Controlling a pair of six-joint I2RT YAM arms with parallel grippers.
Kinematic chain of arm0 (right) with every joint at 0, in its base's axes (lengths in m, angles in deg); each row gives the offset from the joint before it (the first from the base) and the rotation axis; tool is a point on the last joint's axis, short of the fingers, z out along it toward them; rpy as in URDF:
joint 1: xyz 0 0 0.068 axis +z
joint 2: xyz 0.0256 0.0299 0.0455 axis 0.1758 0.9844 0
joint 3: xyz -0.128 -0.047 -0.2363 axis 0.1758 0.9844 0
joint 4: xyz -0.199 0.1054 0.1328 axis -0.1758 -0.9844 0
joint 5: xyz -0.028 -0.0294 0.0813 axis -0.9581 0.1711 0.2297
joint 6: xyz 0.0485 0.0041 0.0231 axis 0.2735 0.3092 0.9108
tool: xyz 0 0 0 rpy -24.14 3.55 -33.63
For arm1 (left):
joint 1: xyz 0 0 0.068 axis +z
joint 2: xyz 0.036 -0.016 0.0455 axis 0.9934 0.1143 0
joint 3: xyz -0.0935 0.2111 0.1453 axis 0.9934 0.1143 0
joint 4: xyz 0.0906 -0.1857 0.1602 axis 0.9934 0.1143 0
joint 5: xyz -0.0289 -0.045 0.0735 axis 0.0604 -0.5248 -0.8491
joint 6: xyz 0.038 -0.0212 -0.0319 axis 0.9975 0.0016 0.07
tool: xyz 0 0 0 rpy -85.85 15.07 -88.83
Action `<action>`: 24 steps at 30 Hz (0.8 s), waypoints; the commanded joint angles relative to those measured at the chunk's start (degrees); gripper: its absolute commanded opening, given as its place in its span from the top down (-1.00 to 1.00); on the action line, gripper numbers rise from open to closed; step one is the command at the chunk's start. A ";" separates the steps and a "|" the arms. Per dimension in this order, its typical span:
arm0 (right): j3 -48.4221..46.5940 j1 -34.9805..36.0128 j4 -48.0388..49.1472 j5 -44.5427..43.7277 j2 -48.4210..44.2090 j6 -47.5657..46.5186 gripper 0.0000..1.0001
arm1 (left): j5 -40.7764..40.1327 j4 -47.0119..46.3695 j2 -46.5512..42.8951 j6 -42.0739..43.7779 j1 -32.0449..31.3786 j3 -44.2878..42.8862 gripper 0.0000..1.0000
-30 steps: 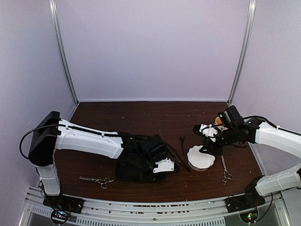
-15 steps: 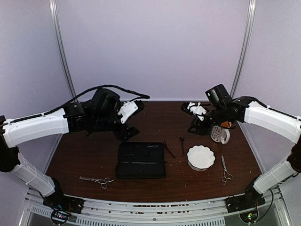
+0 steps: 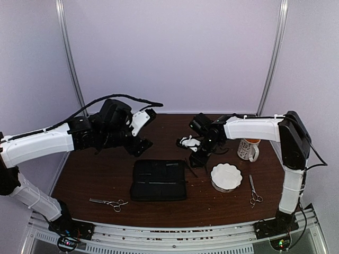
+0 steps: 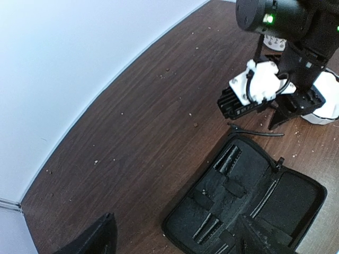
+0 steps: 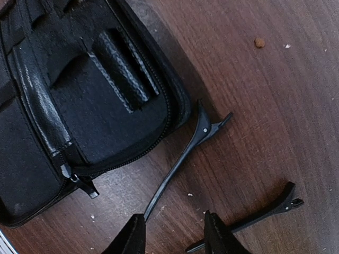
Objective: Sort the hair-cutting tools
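Your right gripper (image 5: 175, 238) hangs low over the table (image 5: 275, 95). Its two tips are a little way apart and there is nothing between them. The long clip (image 5: 183, 156) lies right under it. One thin end of that clip sits near a fingertip, and the forked end is just beside the corner of the black case (image 5: 79, 100). The second clip (image 5: 259, 214) lies near it, farther from the case. I think your job now is to pick up one clip. Put the tips on each side of its thin middle and go down until they almost touch the wood. Then squeeze softly, because the clip is flat, skinny and smooth and could slip or flip away. Stay off the zip edge of the case. The case looks soft, with leathery loops inside. The table is dark wood with tiny crumbs on it. The silver scissors (image 3: 108, 202) lie near the front left, and the second scissors (image 3: 255, 191) lie beside the white bowl (image 3: 233, 184) with the wavy rim. Both are shiny and have ring handles. Your left gripper (image 3: 144, 127) is up high, spread wide and holding nothing.
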 commanded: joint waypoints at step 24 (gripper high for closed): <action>-3.24 1.85 -4.21 -3.85 6.98 4.75 1.00 | 2.52 -0.98 1.53 3.23 -0.16 -0.66 -0.50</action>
